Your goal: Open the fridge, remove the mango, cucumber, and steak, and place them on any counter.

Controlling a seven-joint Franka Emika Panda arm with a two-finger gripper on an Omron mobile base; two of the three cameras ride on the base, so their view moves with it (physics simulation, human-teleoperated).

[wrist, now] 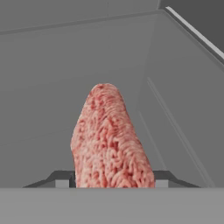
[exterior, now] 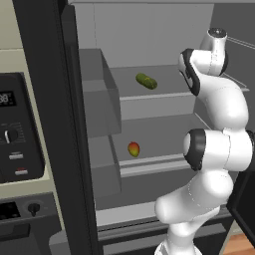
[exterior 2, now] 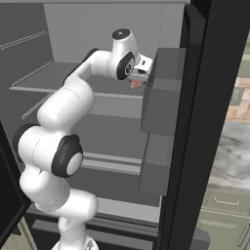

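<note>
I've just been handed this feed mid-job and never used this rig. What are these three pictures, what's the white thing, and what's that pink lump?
The white thing is a robot arm reaching into an open black fridge. Two pictures come from cameras behind the arm, to its left and right. The third looks out from the hand itself. The pink lump is the steak, standing between the fingertips of the gripper; whether they already grip it, I cannot tell. In the left picture a cucumber lies on the upper shelf and a mango on the shelf below.

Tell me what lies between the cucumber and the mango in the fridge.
In the left base view, the cucumber lies on an upper shelf and the mango on the one below; between them are only that shelf's pale front edge and grey wall.
</note>
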